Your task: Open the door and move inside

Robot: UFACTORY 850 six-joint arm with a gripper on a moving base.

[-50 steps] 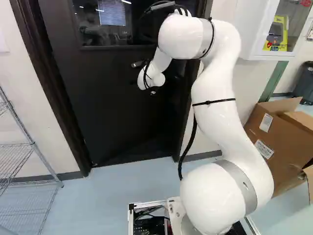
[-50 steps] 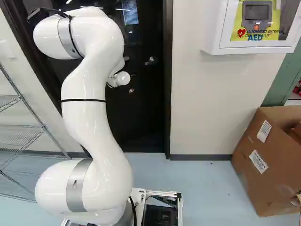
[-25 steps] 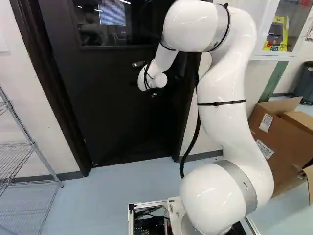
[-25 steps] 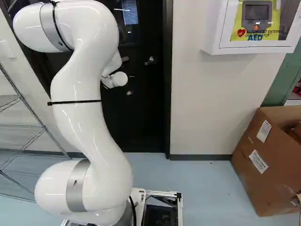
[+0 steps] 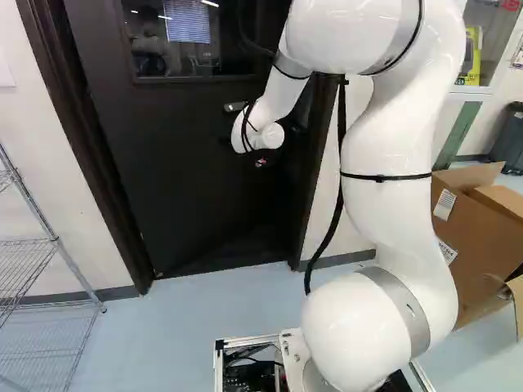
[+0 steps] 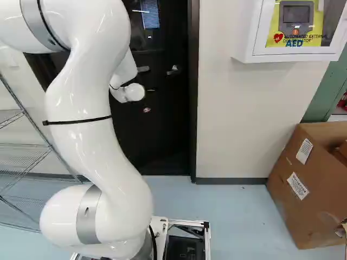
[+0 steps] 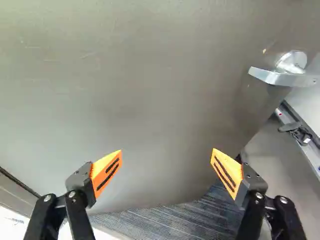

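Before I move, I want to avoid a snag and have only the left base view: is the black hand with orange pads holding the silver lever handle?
Observer: No. In the wrist view the handle lies outside the open hand, beyond one finger.

Operator: Understood. At the foot of the black door I see only darkness. What is there?

Observer: Dark striped carpet, showing past the door's bottom edge in the wrist view.
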